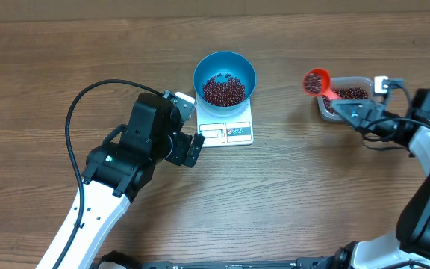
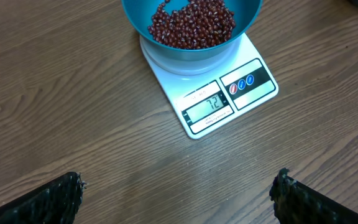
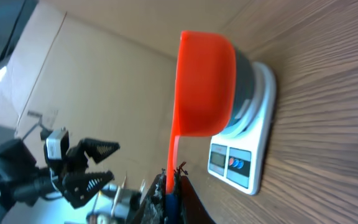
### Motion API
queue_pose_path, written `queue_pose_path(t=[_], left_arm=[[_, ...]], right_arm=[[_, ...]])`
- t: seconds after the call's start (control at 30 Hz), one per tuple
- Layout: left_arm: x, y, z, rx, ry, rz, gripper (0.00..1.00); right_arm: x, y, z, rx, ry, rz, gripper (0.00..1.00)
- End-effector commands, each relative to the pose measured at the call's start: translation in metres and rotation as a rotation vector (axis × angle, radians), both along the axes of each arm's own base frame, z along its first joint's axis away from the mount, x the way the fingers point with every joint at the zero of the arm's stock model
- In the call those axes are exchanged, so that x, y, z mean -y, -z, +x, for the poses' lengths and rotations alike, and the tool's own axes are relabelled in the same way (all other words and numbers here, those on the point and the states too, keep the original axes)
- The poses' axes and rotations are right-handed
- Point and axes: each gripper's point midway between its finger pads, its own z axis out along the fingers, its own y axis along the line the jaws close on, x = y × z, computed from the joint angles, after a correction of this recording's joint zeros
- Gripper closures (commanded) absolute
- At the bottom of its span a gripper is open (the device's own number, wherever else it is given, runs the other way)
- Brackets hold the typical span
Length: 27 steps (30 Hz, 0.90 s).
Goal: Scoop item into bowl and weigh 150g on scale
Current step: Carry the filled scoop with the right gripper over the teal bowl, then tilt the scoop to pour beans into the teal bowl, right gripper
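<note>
Jaws of the left gripper stand fully apart and hold nothing. It hangs just left of the scale, by that scale's near left corner, not touching it. The left wrist view shows only the two dark fingertips, cut off at the bottom edge, with the bare wood of the table between them.

The scale is white and flat, and its display seems to read 72. The blue bowl sits on the scale's far part and covers most of the platform. A pile of dark red beans lies in its bottom.

Well to the right, the right gripper is clamped on the handle of a red scoop. In the overhead view the scoop's cup lies just left of a clear tub. More beans lie in that tub, which the gripper and handle partly hide. The scoop carries beans. The right wrist view shows the scoop's outer side, which blocks most of the bowl behind it.
</note>
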Motion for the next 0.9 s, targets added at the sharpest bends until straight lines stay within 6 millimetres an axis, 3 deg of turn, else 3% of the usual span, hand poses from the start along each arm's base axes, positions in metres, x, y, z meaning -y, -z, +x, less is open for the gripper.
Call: queue_pose_path(t=[0.0,0.57,0.87], left_arm=[[0.0,0.003,0.001,-0.006,-0.009,0.003,0.0],[0.0,0.003,0.001,-0.006,-0.009,0.003,0.0],[0.0,0.003,0.001,-0.006,-0.009,0.003,0.0]], right_arm=[[-0.021,-0.004,0.0,0.019,-0.065,0.018,0.96],[-0.083,0.001,0.025,-0.037,-0.127,-0.075,0.96],[-0.129,-0.009,0.03,0.111,-0.201,-0.131,0.96]])
